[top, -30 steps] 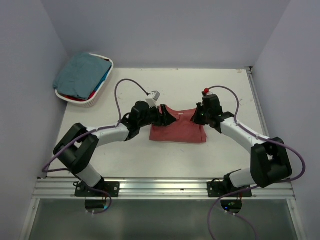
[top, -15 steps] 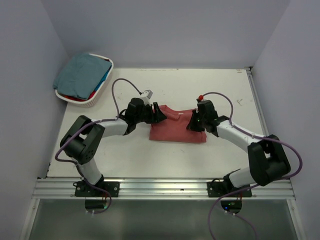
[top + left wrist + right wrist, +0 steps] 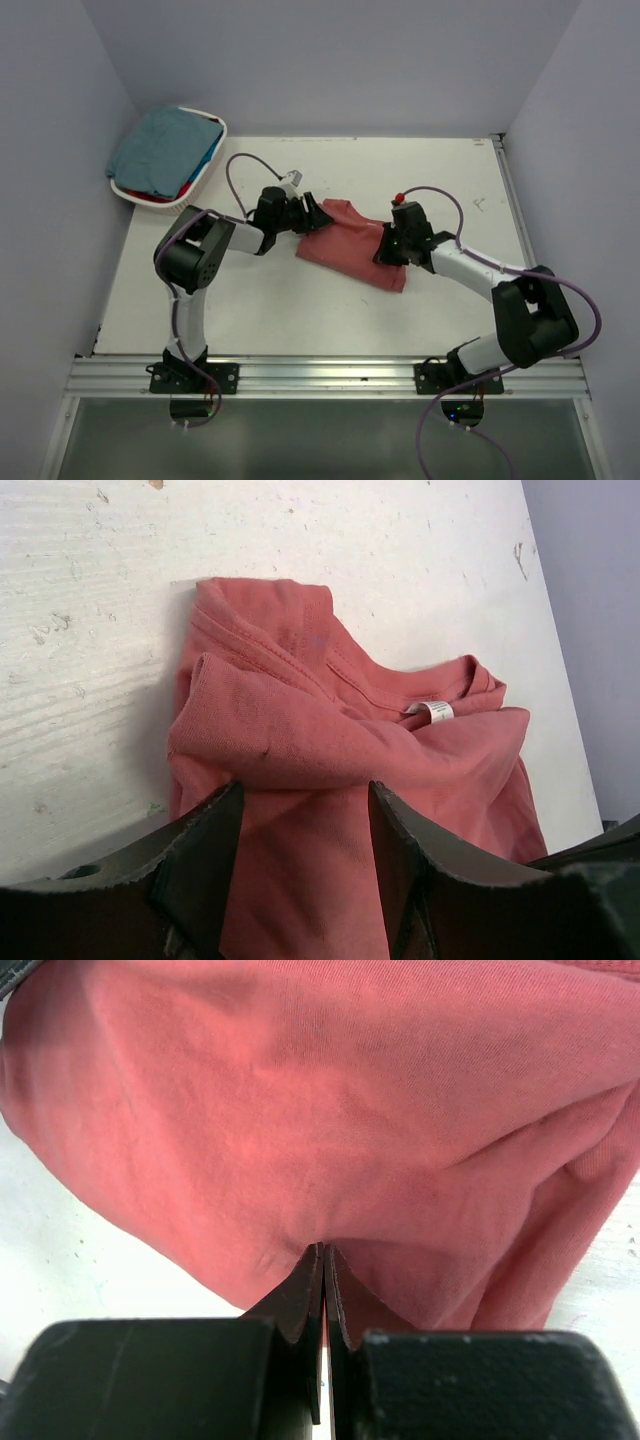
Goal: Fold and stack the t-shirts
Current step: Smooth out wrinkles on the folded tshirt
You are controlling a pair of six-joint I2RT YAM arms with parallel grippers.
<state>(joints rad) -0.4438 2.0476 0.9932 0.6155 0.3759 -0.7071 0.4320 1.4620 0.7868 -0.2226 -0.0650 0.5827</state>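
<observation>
1. At the far left corner of the table [image 3: 270, 310] we see a white oval basket [image 3: 188, 204] close to the left wall. A teal t-shirt [image 3: 160, 150] lies heaped on top of it. The edge of a bright blue t-shirt [image 3: 208, 158] shows at its right side, and a sliver of a red t-shirt [image 3: 152, 194] shows along the near rim.
2. The left arm [image 3: 190, 255] is bent sharply at the elbow, and its forearm reaches right across the table. A purple cable [image 3: 240, 170] loops above it.
3. The left claw [image 3: 308, 214] sits at the far left end of the brick-red t-shirt [image 3: 350, 245]. In the left wrist view its fingers [image 3: 200, 860] stand apart, with the shirt's cloth lying in the gap between them. We cannot tell whether they press on it.
4. The brick-red t-shirt lies folded near the middle of the table, between the two claws and well apart from the basket. It sits askew, with its left end farther back and its right end nearer to us. In the left wrist view we see the neckline with a small white tag [image 3: 435, 711] inside it, and a rolled fold of cloth running across just ahead of the fingers.
5. The right claw [image 3: 388, 250] is on the shirt's right end. In the right wrist view its fingers are pressed together, and the red cloth puckers where their tips pinch it.
6. The right arm [image 3: 470, 270] stretches left from its base, low over the table.
</observation>
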